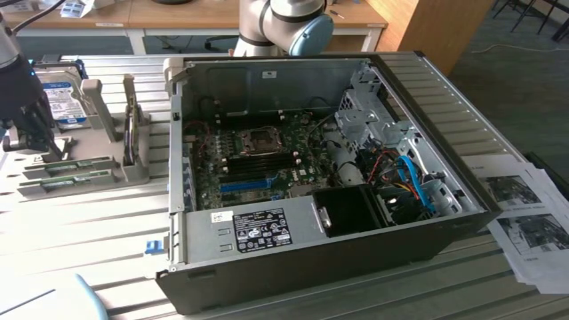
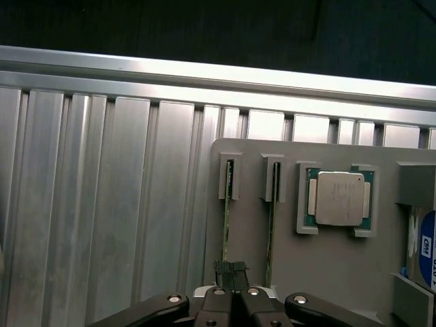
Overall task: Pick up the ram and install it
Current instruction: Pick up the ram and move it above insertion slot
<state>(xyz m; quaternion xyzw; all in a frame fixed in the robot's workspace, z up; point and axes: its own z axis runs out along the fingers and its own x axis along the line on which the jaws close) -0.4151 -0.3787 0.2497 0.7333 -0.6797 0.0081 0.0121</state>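
Though the tool [image 2: 231,267] sits over the ram [image 2: 226,218] — its near end hidden — whether it grips cannot be told.

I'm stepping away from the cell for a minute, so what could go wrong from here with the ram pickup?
1. The gripper sits close to the ram, which stands on edge beside a second stick in the gray holder. A slightly off approach could clip the neighbour or tilt the thin board.
2. The black slots lie deep inside the open case, with cables nearby. A carried stick might catch the case wall or wiring.
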